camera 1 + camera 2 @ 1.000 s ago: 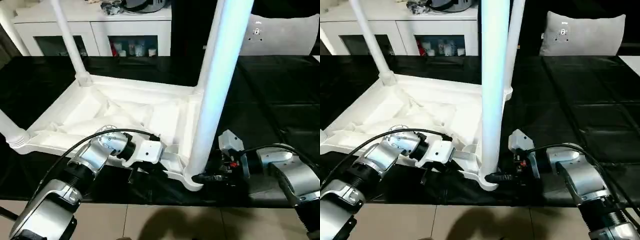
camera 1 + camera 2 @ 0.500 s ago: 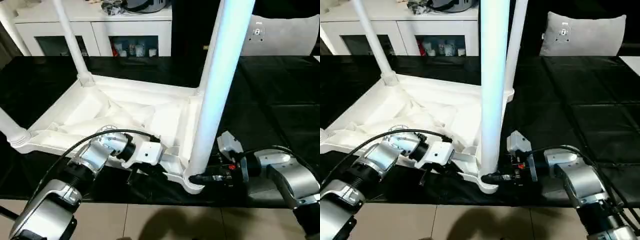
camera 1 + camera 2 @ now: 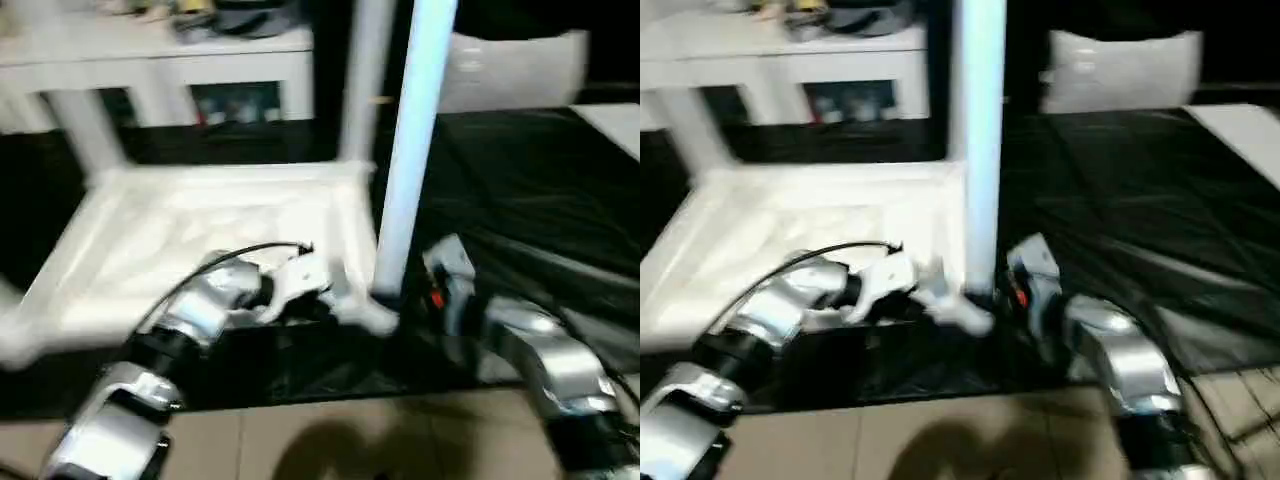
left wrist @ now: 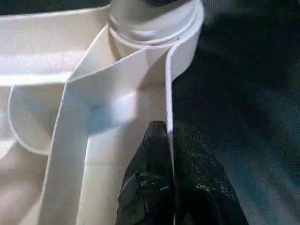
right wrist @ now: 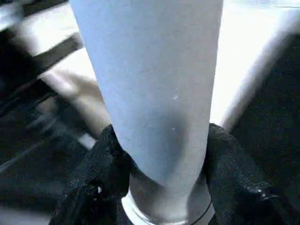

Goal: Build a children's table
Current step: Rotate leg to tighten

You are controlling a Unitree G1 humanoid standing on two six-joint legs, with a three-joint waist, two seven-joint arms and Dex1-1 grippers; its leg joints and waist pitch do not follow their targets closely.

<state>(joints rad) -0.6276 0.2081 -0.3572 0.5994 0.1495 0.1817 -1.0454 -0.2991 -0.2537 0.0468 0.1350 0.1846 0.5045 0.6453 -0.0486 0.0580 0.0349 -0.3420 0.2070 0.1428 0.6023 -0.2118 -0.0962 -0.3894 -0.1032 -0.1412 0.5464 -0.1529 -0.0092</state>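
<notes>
Right wrist view, right gripper (image 5: 161, 178) fingers clasping the near leg (image 5: 154, 89) just above its socket, left gripper (image 4: 171, 140) pinched shut on the upturned table top's rim wall (image 4: 169, 89), top lying on black cloth (image 3: 520, 190).

table top (image 3: 200, 215) on black surface (image 3: 520, 190) | leg (image 3: 410, 150) upright, near-right corner socket

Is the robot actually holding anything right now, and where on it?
Yes. The left gripper pinches the tabletop's rim near a corner; the right gripper clasps a leg just above its socket.
</notes>
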